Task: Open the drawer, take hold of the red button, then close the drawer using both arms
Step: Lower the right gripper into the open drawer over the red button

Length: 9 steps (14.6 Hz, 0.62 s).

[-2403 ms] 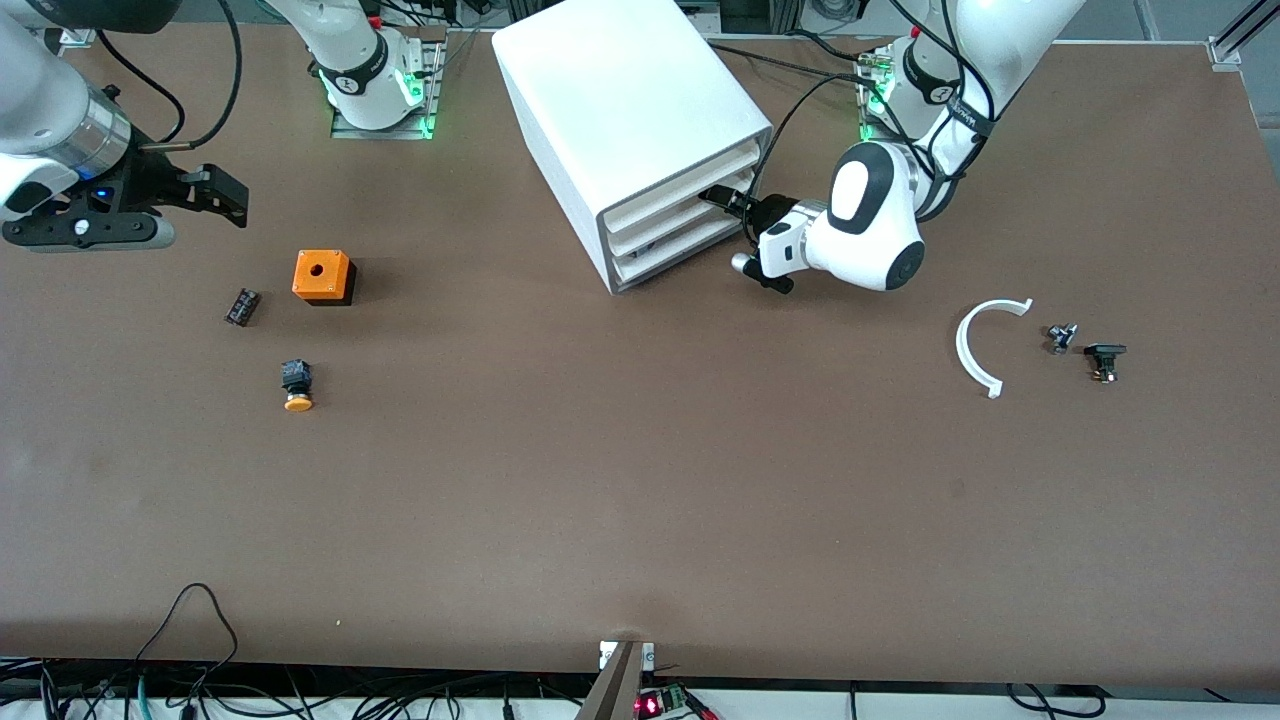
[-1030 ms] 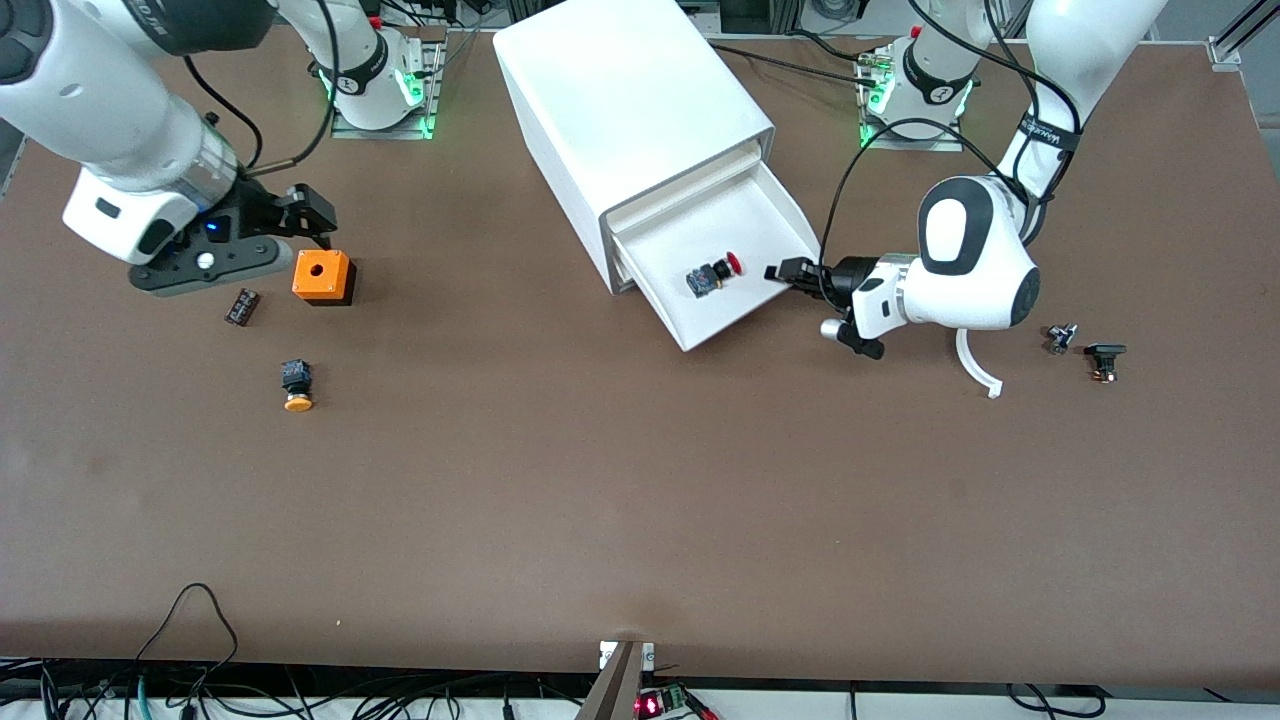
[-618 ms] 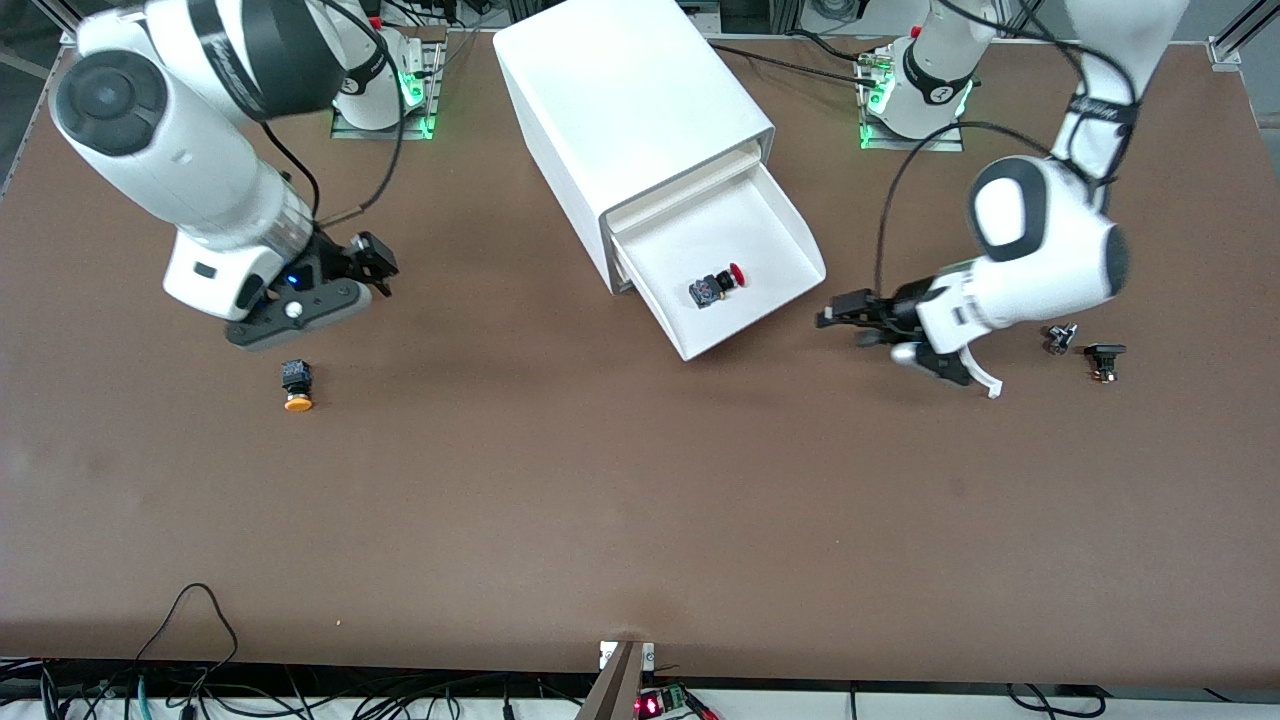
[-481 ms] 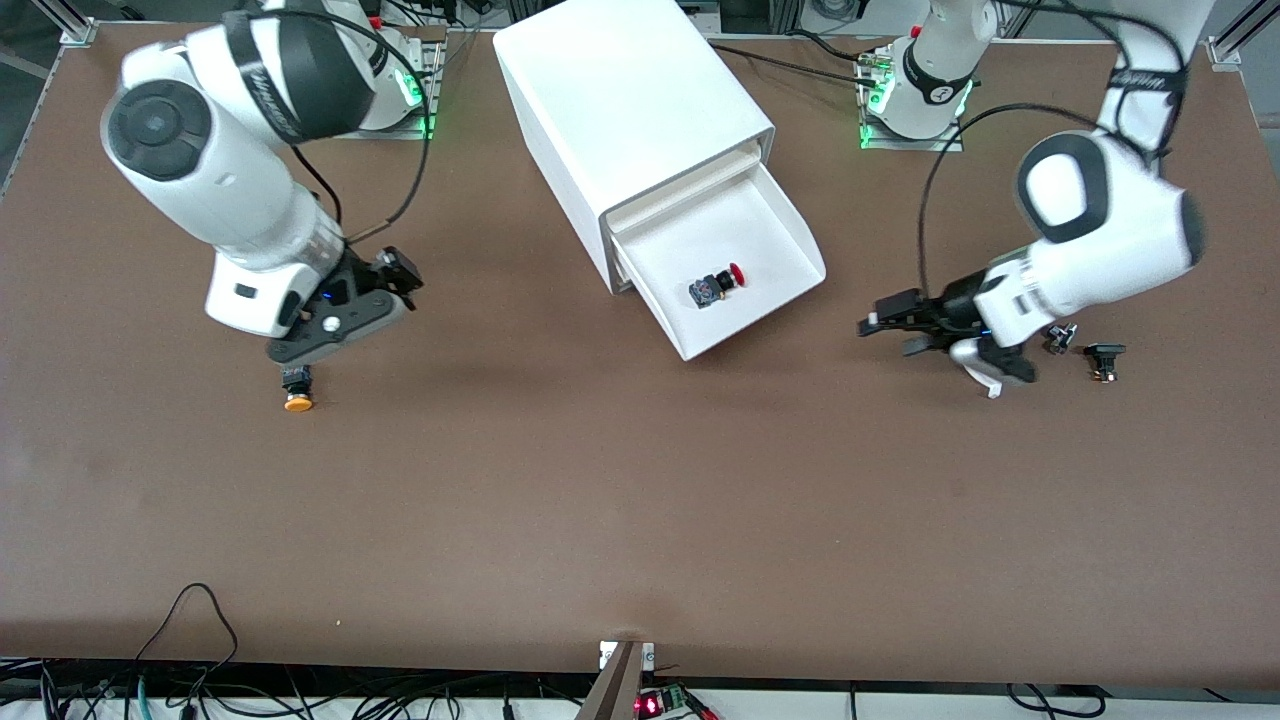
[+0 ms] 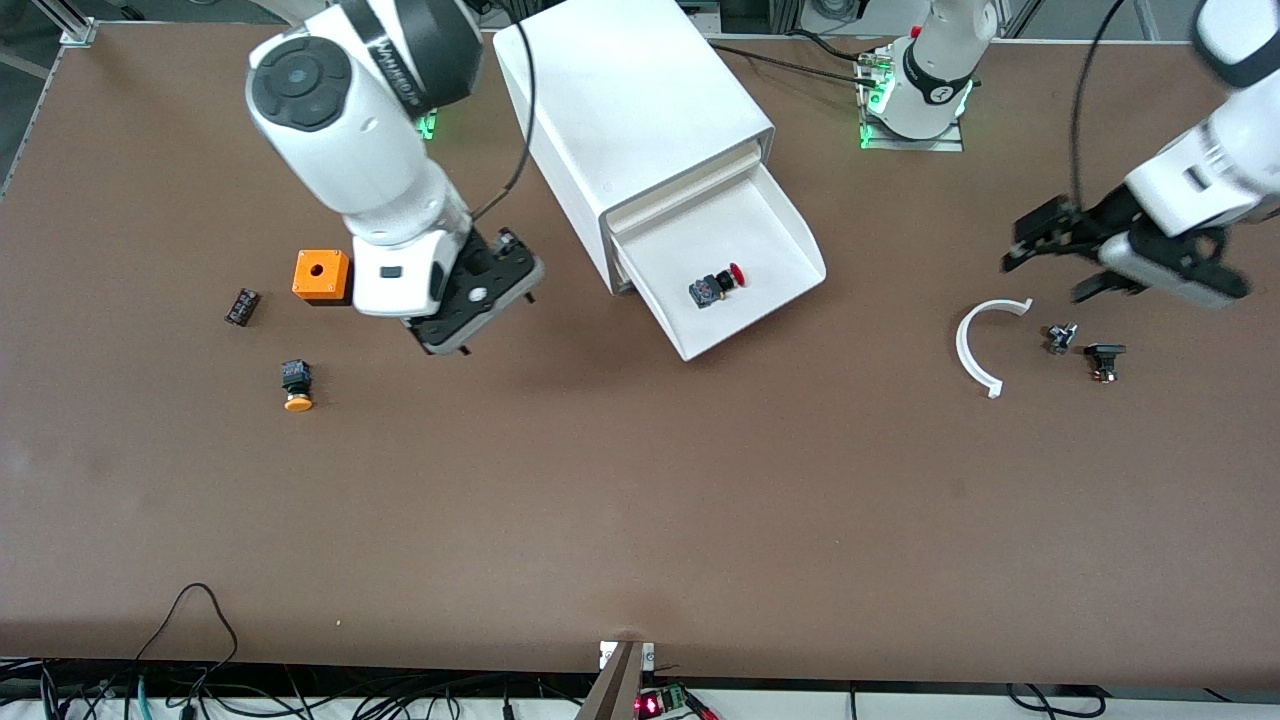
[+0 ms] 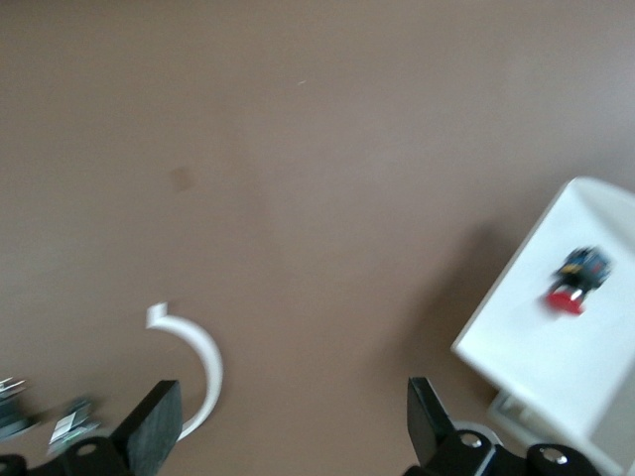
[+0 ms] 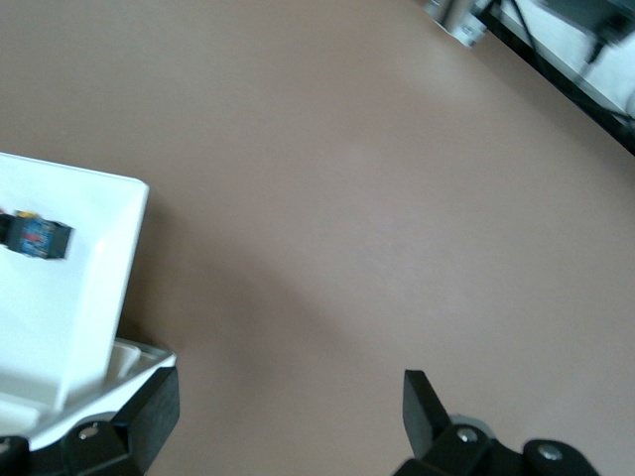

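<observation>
While the shallow white plastic drawer [image 5: 725, 262] stands pulled out of the white box cabinet [image 5: 625, 110], the small red-capped button [image 5: 716, 285] lies inside it; the right gripper [image 5: 478, 295] hangs empty, fingers wide, beside the cabinet, and the left gripper [image 5: 1040, 240], spread and empty, hovers above the white curved plastic piece [image 5: 975, 345]

Brown table [image 5: 640, 500] carries the white cabinet [image 5: 625, 110], standing between the two arm bases. Toward the right arm's end from the cabinet: orange cube box [image 5: 321, 276], small black part [image 5: 241, 306], orange-capped button [image 5: 296, 386]. Toward the left arm's end from the cabinet: white curved strip [image 5: 972, 350] and two small dark parts [image 5: 1083, 347].
</observation>
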Available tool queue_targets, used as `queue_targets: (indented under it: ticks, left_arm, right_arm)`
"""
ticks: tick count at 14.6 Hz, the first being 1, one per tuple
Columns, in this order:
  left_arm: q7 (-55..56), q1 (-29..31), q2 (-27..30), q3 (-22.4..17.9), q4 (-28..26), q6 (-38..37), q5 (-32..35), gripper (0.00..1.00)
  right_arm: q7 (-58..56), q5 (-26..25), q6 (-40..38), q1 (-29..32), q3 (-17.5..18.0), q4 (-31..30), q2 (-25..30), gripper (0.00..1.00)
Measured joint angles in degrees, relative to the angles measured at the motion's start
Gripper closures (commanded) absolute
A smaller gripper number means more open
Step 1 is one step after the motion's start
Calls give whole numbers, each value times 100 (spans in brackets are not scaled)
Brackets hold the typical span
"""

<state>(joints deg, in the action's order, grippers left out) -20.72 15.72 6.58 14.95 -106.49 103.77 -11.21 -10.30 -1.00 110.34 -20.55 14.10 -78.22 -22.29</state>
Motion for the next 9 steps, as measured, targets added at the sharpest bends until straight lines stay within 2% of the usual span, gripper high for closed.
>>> queue_targets:
  ticks: [1, 3, 5, 9]
  left_arm:
    - [264, -89, 9, -4, 204, -203, 430, 0]
    - [901, -273, -7, 0, 317, -358, 868, 0]
    - [1130, -329, -56, 0, 314, -368, 1055, 0]
    - [1173, -330, -100, -39, 315, -368, 1228, 0]
  right_arm:
    - [-78, 3, 23, -158, 5, 191, -181, 0]
    - [-180, 4, 63, -505, 8, 533, -542, 0]
    - [-201, 4, 186, -819, 11, 757, -877, 0]
    - [-425, 3, 905, -1310, 16, 868, -1403, 0]
